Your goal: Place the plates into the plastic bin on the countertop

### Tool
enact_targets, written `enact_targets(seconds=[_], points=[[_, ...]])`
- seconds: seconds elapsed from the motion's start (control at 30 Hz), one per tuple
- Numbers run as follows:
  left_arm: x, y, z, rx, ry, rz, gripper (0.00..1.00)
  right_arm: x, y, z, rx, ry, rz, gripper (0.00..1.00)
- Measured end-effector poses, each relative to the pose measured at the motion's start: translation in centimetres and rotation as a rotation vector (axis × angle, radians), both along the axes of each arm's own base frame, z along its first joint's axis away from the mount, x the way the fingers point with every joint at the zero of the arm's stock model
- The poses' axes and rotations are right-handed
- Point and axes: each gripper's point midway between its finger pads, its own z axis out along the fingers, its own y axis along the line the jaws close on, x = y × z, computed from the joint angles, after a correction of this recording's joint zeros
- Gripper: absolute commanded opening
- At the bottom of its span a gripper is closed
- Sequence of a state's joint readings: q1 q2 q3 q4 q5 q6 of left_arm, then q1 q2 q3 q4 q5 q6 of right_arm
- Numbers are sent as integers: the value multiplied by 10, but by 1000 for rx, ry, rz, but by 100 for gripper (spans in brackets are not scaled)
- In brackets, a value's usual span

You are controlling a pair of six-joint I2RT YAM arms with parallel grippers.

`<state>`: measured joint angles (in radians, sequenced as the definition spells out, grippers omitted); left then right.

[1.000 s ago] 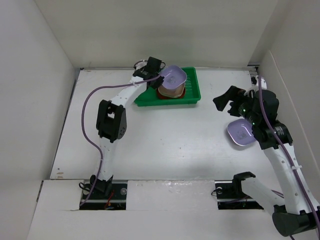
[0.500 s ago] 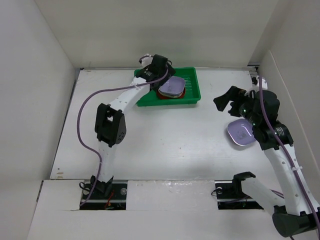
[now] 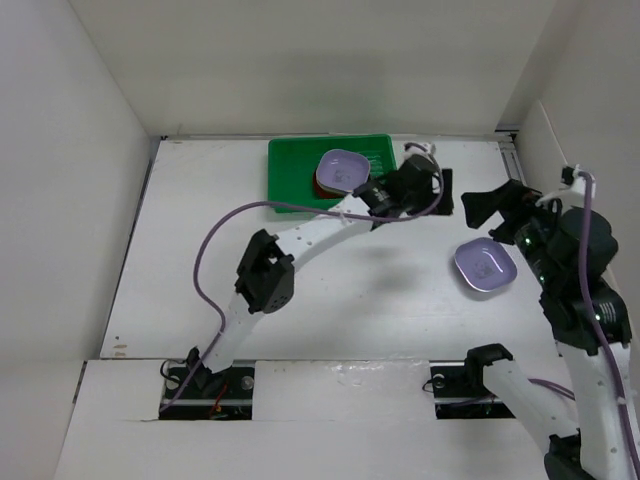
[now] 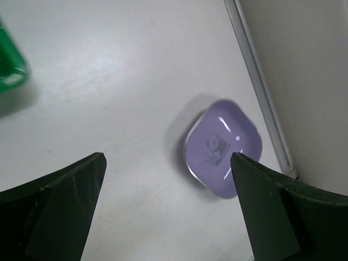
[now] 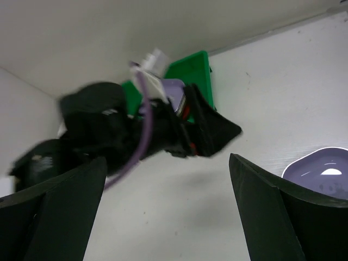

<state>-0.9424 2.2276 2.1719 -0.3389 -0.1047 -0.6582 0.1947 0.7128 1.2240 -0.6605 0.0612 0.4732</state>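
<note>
Near the right edge of the countertop (image 3: pixel 330 290): a lavender plate (image 3: pixel 485 265) lies flat by itself, with nothing touching it.
Right gripper (image 5: pixel 167 160): up in the air just past that plate, fingers spread wide, holding nothing.
Left gripper (image 4: pixel 168 159): stretched across to the right, between the green bin (image 3: pixel 290 160) and the right gripper, fingers spread wide, holding nothing.
Green bin: at the far edge, near the middle.
Second lavender plate (image 3: pixel 340 168): sits inside the bin.
</note>
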Motion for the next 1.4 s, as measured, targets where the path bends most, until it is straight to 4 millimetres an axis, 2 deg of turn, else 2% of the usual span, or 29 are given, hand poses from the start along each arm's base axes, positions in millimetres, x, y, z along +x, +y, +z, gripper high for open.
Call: enact_targets(seconds=[0.07,0.13,0.2,0.27,0.53,0.73,0.83,0.87,0.9,1.0,1.03,1.13,1.27,1.3,1.33,1.4], points=[[-21,-28,-29,34,9,-114,100,-13,-6,13,11,-42,-21,100],[-42,-43,-60,68,35,-206,100,-29,-11,24,22,-80,-32,100],[-55,-49,-85,96,65,-265,98,-40,-14,32,31,-109,-35,100],[-60,-53,-102,108,81,-299,98,-46,-15,34,34,-117,-35,100],[-67,-70,-125,93,72,-370,96,-47,-14,21,28,-71,-30,100],[-68,-80,-160,102,103,-385,87,-47,-13,13,22,-47,-24,100],[-65,-89,-155,71,90,-384,78,-47,-11,12,23,-44,-13,100],[-64,-90,-154,65,88,-382,78,-47,-10,12,23,-44,-10,100],[-63,-92,-154,61,86,-375,70,-48,-9,12,24,-44,-3,100],[-58,-92,-161,62,93,-338,56,-48,-6,10,23,-40,15,100],[-57,-92,-165,67,95,-325,48,-48,-5,10,23,-38,18,100],[-48,-94,-168,70,79,-280,43,-48,-4,8,22,-33,27,100],[-42,-97,-167,81,47,-245,27,-51,-4,7,18,-31,33,100],[-42,-98,-168,85,43,-242,22,-52,-4,6,15,-29,34,100],[-43,-98,-168,87,41,-240,10,-53,-4,6,13,-28,34,100],[-45,-99,-171,92,40,-238,0,-54,-4,5,8,-26,35,100]])
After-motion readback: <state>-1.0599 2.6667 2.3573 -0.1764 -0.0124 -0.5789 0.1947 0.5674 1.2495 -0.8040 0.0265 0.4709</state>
